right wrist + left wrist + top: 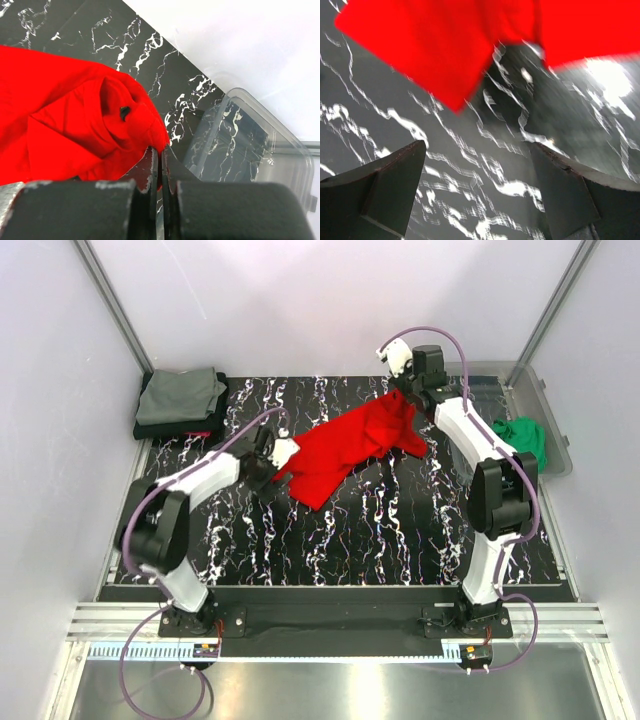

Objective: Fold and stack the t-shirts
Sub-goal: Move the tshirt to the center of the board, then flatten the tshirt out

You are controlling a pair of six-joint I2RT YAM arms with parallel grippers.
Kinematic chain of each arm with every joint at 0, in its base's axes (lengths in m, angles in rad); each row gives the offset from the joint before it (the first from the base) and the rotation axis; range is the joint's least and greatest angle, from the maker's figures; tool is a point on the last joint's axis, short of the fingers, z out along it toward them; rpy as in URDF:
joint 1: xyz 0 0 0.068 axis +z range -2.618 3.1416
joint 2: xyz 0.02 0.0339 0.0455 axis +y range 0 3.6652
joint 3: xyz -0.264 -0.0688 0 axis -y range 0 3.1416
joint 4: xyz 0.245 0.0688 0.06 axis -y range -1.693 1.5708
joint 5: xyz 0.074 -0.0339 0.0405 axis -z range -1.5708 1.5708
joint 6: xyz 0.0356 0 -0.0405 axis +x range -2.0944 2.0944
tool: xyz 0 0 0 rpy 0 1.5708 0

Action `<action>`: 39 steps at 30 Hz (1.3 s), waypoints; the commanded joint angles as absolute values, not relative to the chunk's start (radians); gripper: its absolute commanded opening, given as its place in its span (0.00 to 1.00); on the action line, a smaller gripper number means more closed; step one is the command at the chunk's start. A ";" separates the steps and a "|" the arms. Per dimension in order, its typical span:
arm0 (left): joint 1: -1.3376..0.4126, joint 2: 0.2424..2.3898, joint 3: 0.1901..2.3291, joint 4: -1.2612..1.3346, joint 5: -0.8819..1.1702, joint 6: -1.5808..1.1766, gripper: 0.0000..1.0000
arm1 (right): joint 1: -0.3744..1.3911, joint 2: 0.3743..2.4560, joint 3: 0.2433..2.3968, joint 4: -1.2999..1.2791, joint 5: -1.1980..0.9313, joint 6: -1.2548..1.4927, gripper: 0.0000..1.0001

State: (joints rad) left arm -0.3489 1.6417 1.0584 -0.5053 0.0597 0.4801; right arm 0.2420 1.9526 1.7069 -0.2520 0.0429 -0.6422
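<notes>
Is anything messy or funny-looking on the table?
Yes. The red t-shirt lies bunched and slanted across the middle of the table, not flat, with one edge pinched in the right end effector. The green t-shirt sits crumpled in the clear bin, while the folded stack at the far left looks neat.

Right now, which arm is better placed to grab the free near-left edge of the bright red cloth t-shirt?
Probably the left. The left gripper is open just short of that edge of the bright red cloth t-shirt, while the right gripper is shut on its far corner.
</notes>
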 commanded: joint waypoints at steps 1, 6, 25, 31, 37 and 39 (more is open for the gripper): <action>-0.345 1.727 1.167 -0.423 -0.066 0.443 0.91 | 0.244 1.844 1.694 -0.221 0.014 -0.603 0.00; -0.344 1.804 1.216 -0.397 -0.093 0.417 0.88 | 0.244 1.796 1.648 -0.224 0.011 -0.610 0.00; -0.299 1.680 1.290 -0.557 -0.061 0.486 0.00 | 0.244 1.695 1.635 -0.276 0.003 -0.588 0.00; -0.299 1.352 1.128 -0.581 -0.026 0.644 0.00 | 0.244 1.458 1.543 -0.431 -0.113 -0.445 0.00; -0.299 1.116 1.144 -0.840 0.083 0.783 0.00 | 0.247 1.168 1.428 -0.583 -0.287 -0.301 0.00; -0.299 1.051 1.140 -0.880 0.084 0.813 0.00 | 0.245 1.106 1.405 -0.594 -0.290 -0.282 0.00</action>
